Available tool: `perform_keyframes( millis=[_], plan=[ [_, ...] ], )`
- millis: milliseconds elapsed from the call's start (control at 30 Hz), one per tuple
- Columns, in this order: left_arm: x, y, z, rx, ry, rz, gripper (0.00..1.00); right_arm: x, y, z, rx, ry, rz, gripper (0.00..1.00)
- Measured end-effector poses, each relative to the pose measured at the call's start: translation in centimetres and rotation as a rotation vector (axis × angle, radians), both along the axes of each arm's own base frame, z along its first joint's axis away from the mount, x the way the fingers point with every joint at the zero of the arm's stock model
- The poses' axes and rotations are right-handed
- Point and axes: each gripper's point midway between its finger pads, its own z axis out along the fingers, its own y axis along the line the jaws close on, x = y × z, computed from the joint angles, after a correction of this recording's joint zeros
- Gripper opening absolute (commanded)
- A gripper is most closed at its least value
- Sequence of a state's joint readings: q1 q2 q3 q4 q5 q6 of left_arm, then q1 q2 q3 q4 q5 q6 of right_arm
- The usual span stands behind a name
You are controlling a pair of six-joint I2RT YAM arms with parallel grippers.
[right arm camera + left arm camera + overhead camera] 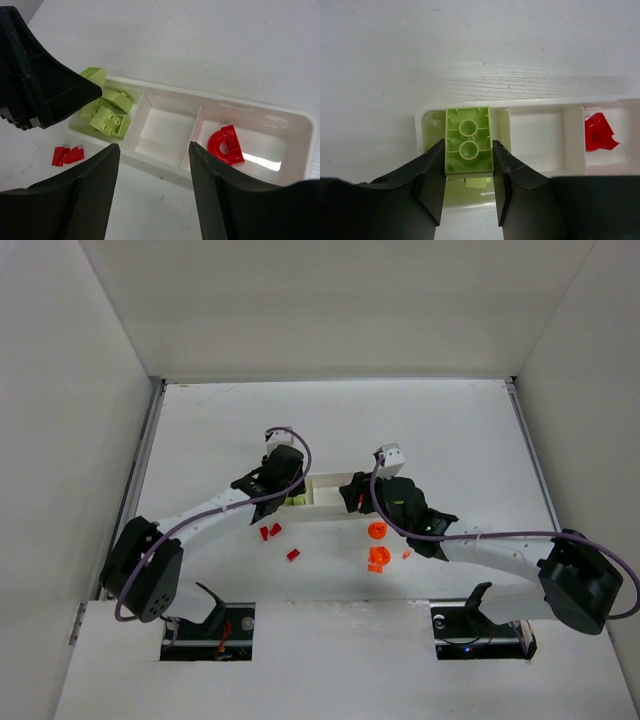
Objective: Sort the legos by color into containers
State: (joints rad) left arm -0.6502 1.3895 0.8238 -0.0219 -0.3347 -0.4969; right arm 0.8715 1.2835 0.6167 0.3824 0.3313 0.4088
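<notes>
My left claw clamps a hollow-backed pale-green brick over the glossy white tray; right claw gapes wide.

glossy plastic tray, matt black fingers

A matte white tabletop (faintly grained up close) is boxed in by plain white wall panels at the back, left and right. Its side edges carry thin grey metal rails; the light is soft and even.
</notes>
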Motion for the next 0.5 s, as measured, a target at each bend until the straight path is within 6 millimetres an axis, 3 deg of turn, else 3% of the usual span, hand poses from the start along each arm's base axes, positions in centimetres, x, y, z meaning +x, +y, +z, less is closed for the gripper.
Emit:
perform_keyframes(
  millis=[500],
  plan=[
    [0.7,-0.5,-1.6,0.061,0.053,-0.031,0.2,-0.1,-0.1,-0.2,0.009,0.005,-0.001,0.64]
  ],
)
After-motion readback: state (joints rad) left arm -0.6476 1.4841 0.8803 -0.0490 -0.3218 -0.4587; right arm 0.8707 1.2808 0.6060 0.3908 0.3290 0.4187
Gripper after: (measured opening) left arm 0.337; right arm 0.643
